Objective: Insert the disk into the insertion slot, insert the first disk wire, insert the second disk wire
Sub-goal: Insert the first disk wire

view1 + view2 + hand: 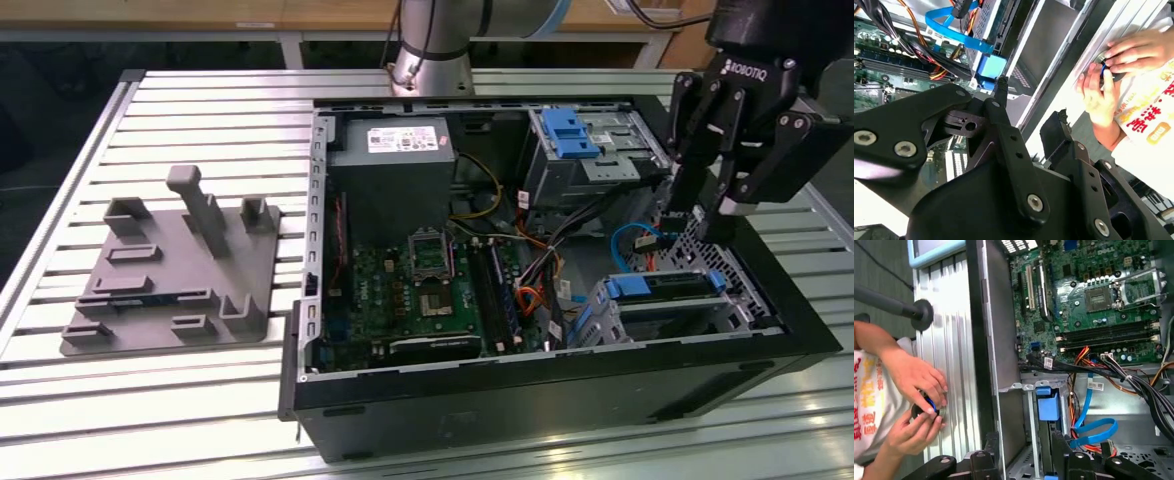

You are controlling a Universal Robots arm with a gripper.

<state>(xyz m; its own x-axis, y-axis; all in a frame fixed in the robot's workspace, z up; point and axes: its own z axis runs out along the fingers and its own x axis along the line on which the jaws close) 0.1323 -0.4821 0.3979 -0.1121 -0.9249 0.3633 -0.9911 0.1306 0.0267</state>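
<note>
While the exterior view shows the disk (663, 288) seated in the insertion slot (734, 290) with the gripper (705, 225) poised above, the second wrist view shows its fingers (1006, 135) parted and empty, and the first wrist view a blue cable (1095, 427) looping beside the disk — first-wire step judged in hand, needing a firm connector grip.

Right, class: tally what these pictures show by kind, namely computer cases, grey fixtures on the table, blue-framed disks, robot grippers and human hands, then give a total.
Computer case: 1
Grey fixture: 1
Blue-framed disk: 1
Gripper: 1
Human hands: 2
Total: 6
</note>
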